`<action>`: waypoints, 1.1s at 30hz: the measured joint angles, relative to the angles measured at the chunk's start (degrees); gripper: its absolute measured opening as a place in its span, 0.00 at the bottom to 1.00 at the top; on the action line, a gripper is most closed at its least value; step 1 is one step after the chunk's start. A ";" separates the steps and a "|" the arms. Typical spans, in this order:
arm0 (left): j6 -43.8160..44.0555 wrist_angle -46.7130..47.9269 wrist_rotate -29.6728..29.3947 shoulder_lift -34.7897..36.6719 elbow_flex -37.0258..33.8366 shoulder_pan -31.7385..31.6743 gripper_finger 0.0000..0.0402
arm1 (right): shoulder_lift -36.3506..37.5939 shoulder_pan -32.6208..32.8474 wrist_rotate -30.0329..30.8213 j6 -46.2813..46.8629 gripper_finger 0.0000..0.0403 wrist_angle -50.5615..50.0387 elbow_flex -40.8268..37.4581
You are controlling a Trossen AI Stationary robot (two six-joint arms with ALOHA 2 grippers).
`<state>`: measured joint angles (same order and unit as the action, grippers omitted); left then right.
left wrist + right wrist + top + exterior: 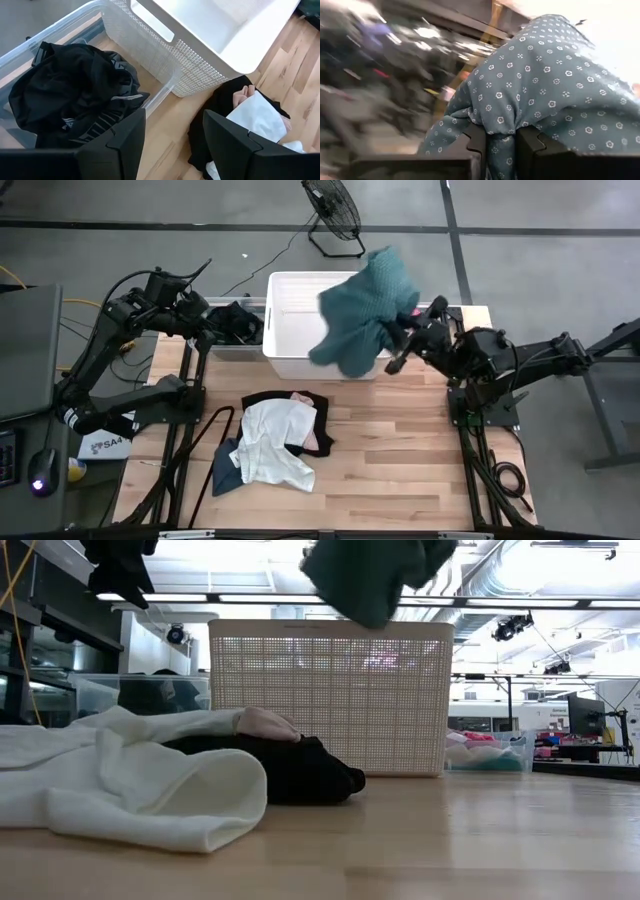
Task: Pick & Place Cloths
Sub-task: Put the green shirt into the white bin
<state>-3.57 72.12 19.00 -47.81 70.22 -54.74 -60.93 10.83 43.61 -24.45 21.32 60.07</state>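
A teal-green cloth (362, 310) with small white flowers hangs in the air over the right half of the white lattice basket (295, 290), with my right gripper (400, 332) shut on it. My left gripper (213, 330) stands open and holds nothing above a clear bin (35, 40), in which a black cloth (70, 95) lies. A pile of cloths lies on the table's middle: white (275, 438), black (300, 398), pink (313, 438) and dark blue (224, 476). In the low view the teal cloth (375, 575) is above the basket's rim. My right gripper pinches a bunched fold of the teal cloth (499, 137) between its two fingers. The fingers come about level from the table's right side. The cloth is lifted clear, slack, and billows out beyond the fingers above the basket.
The basket stands at the table's far middle, with the clear bin to its left. A second clear bin (490, 752) with coloured items shows behind to the right. A floor fan (333, 210) stands beyond the table. The table's near strip is bare wood (400, 480).
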 joint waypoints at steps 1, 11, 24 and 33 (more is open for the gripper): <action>0.35 0.00 0.00 0.00 0.00 0.01 0.49 | -0.10 -0.01 1.75 -3.80 0.11 0.00 0.00; 0.83 0.00 0.00 0.00 -0.02 0.00 0.49 | -2.77 -0.14 19.68 -38.79 0.11 6.74 0.02; 6.52 -0.15 -0.13 -0.02 -0.02 0.00 0.49 | -7.29 -7.67 20.28 -66.88 0.11 11.10 0.04; 8.37 -0.46 -0.57 -0.04 -0.02 0.00 0.49 | -7.93 -13.86 7.49 -57.33 0.11 17.59 0.03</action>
<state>4.80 71.66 18.44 -47.86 70.19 -54.74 -68.86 -3.03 51.09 -81.78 38.91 60.10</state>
